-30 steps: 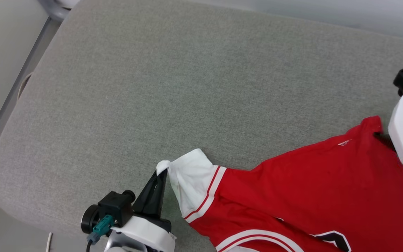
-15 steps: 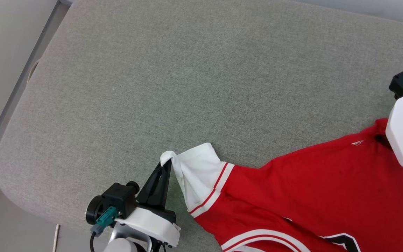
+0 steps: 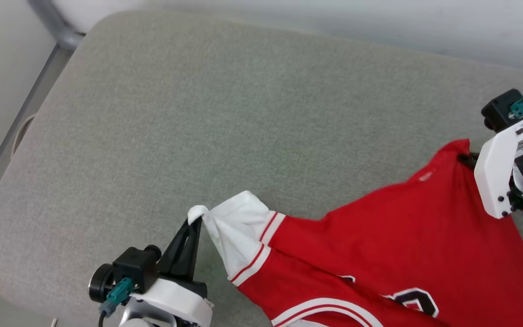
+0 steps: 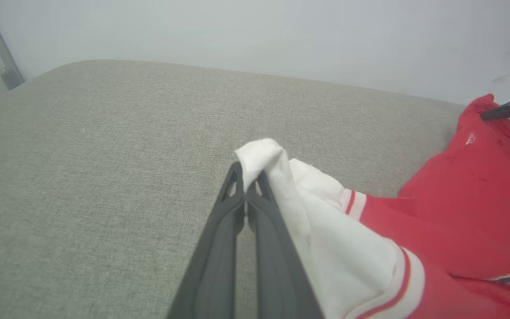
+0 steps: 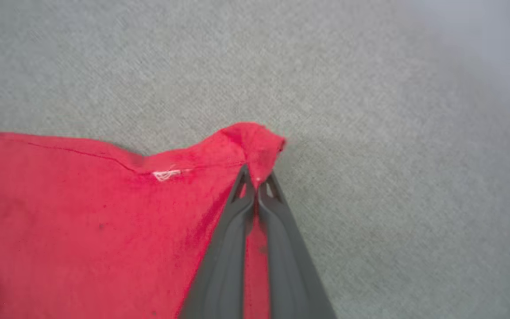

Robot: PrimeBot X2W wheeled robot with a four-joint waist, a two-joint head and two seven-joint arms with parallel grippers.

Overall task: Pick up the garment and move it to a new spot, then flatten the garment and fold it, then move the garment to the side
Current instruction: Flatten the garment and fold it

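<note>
The right gripper (image 5: 256,179), open a second ago, now pinches the garment's (image 3: 379,245) far red corner (image 5: 255,137) — the left gripper (image 4: 246,177) stays clamped on the white sleeve tip (image 4: 261,155), fingers pointing far. The garment lies stretched across the near right of the grey cushion (image 3: 198,136); pale wall (image 4: 281,35) beyond.

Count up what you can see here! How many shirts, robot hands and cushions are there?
Shirts: 1, the red and white shirt
Robot hands: 2, the left hand and the right hand, each pinching the shirt
Cushions: 1, the big gray cushion under it all
Total: 4
</note>
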